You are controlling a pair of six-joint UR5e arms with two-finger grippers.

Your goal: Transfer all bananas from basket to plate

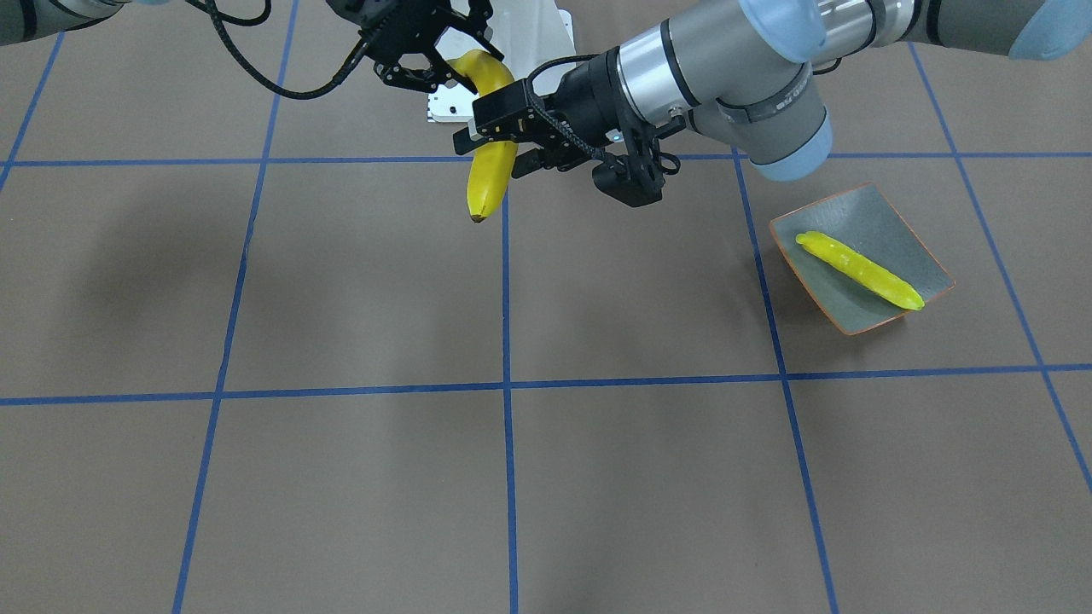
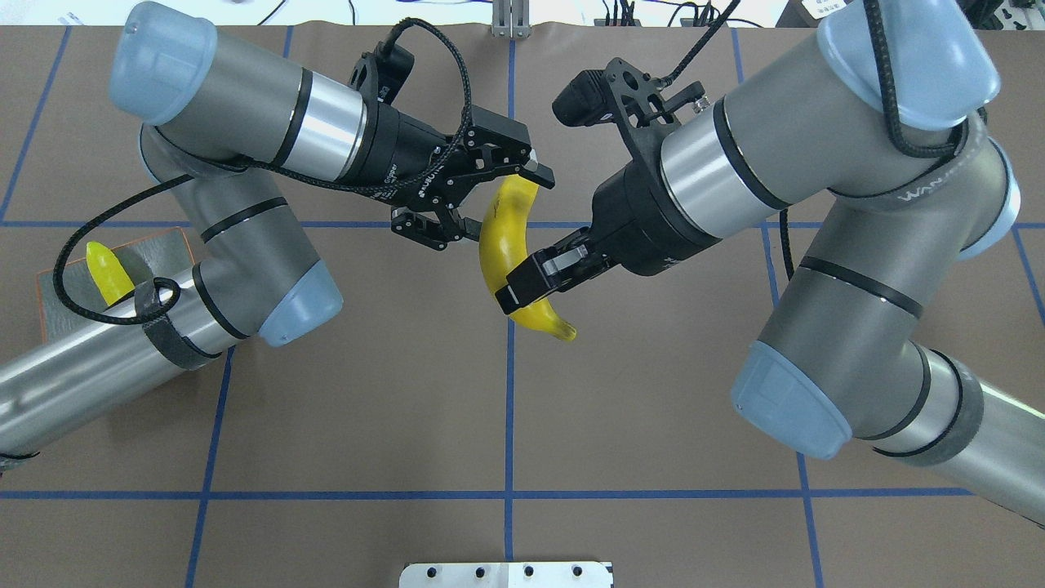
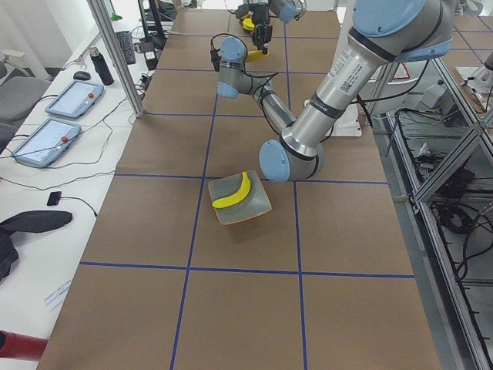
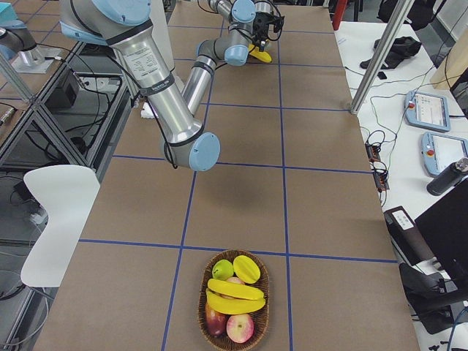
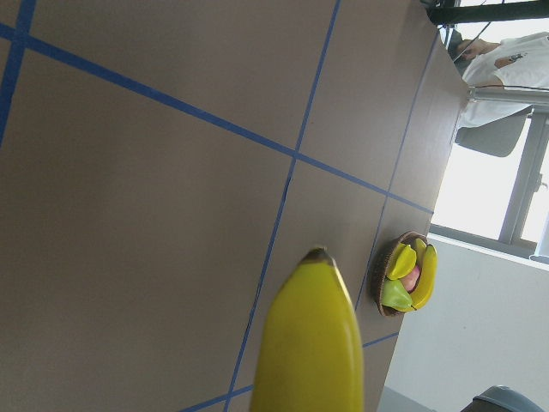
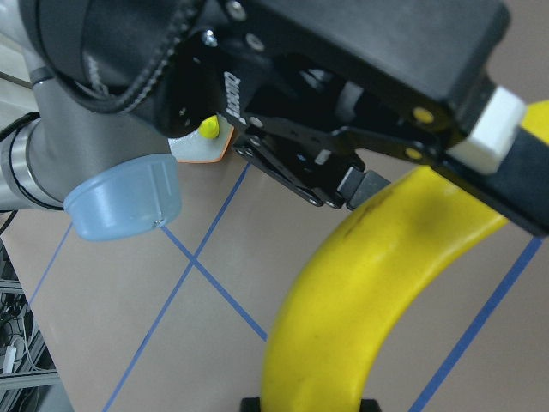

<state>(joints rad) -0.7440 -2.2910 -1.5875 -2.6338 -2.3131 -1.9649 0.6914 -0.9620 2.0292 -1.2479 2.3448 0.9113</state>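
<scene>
- Right gripper (image 2: 531,286) is clamped on the lower half of a curved banana (image 2: 502,245), held mid-air over the table centre; left gripper (image 2: 482,200) has its fingers around the upper end, but is wide open, not gripping it.
- Risk: if right lets go before left has firm hold, the glossy banana slips or pivots and drops to the table.
- Risk: both pulling at once could twist it out.
- Pale banana (image 1: 860,269) lies on the plate (image 1: 887,213), well to the left arm's side.
- Basket (image 4: 233,301) at the far right end holds two more bananas with other fruit.
- Brown table (image 1: 341,477), blue tape grid; tablets and cables on a side bench.
</scene>
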